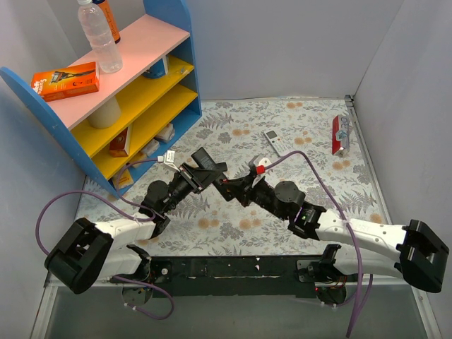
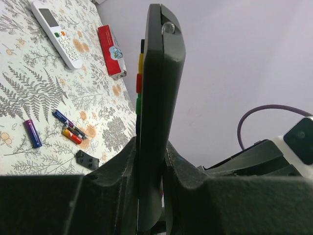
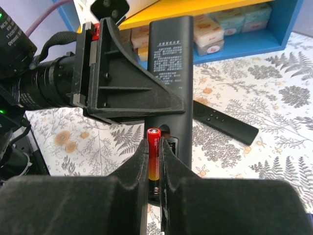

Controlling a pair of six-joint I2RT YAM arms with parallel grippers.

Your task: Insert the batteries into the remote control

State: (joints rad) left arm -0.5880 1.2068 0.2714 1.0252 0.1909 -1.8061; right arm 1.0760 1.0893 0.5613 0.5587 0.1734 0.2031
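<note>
My left gripper (image 2: 151,161) is shut on the long black remote control (image 2: 157,88) and holds it upright above the table, edge-on with coloured buttons along one side. In the right wrist view the remote's back (image 3: 171,63) faces me, with its open battery bay (image 3: 172,147) at the lower end. My right gripper (image 3: 153,145) is shut on a red battery (image 3: 153,139), held upright just in front of the bay's left side. Four loose batteries lie on the table: a purple one (image 2: 33,133), a blue one, a red one and a dark one. Both grippers meet mid-table (image 1: 226,180).
A small black battery cover (image 2: 88,159) lies near the loose batteries. A second slim black remote (image 3: 225,122) lies flat behind the held one. A white remote (image 1: 274,139) and a red box (image 1: 340,134) lie at the back right. A blue shelf unit (image 1: 141,92) stands at the back left.
</note>
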